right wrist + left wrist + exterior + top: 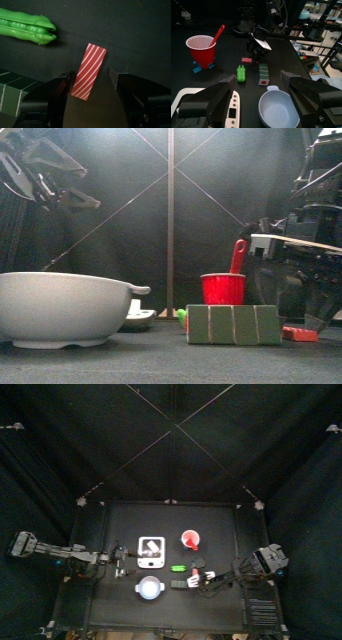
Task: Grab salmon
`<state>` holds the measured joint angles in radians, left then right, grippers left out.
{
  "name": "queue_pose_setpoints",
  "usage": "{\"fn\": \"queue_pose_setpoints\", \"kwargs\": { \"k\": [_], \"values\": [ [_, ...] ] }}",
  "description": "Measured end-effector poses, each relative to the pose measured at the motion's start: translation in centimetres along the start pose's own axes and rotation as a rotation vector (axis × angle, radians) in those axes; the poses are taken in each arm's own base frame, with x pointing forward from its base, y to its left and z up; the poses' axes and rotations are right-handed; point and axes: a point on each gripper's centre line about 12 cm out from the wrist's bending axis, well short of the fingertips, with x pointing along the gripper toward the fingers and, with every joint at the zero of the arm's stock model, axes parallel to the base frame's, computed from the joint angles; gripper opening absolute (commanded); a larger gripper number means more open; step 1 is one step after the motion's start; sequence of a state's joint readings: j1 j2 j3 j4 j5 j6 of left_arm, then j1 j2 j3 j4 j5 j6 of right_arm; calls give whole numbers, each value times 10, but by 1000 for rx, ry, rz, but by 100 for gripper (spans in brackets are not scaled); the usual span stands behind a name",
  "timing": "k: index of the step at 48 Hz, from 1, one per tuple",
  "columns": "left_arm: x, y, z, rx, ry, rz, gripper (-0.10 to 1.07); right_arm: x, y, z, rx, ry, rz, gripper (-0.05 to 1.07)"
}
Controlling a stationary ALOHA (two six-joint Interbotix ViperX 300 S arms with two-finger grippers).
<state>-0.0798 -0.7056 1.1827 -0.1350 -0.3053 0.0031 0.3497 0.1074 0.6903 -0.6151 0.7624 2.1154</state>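
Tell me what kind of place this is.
Probably a robot lab test pen: black curtains enclose a small black table worked by two arms. The right gripper is open around a toy salmon beside a red cup and a white bowl.

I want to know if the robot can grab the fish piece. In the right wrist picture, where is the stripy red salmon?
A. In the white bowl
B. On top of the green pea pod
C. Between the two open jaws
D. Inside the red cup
C. The salmon lies flat on the black table, between the open jaws of the right gripper, apart from the green pea pod.
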Motion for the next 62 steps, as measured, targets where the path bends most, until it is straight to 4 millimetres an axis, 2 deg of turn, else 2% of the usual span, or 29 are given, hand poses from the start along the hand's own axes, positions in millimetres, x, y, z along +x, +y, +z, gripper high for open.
{"fn": "queue_pose_setpoints", "kwargs": {
  "k": [17,35,45,62],
  "values": [
    [0,0,0,0,2,0,103,1,0,0,0,0,-5,91],
    [0,0,0,1,0,0,103,1,-1,0,-1,0,-7,69],
    [0,0,0,2,0,0,103,1,-1,0,4,2,-10,61],
    [0,0,0,2,0,0,103,-15,-1,10,14,-30,9,60]
  ]
}}
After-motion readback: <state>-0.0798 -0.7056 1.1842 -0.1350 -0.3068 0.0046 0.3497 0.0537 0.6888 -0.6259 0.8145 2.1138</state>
